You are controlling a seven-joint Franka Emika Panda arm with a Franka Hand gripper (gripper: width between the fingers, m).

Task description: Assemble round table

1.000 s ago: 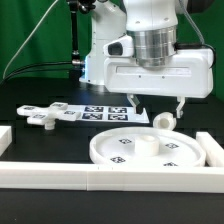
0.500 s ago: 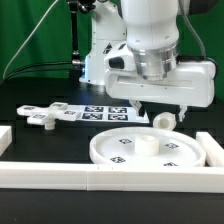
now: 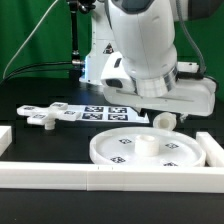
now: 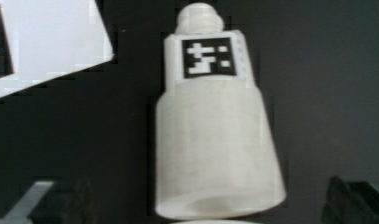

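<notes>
Table top (image 3: 60,135) is matte black, backdrop (image 3: 15,20) green. Round disc (image 3: 150,152), cylinder leg (image 4: 212,140) and cross foot (image 3: 45,116) are all plain white, each with small black-and-white square tags. The leg's tag is a black square with a blocky white pattern. Marker board (image 3: 100,112) is white with two rows of black-white tags. Border rails (image 3: 60,175) white. Arm (image 3: 145,40) white with a grey band. Gripper (image 4: 204,205) fingers (image 4: 44,200) dark.

A green curtain (image 3: 35,30) with soft folds fills the wall behind the black, matte bench (image 3: 45,148). White border rails (image 3: 60,178) lie along the near edge of the bench. The light is even, and the shadows are weak.
</notes>
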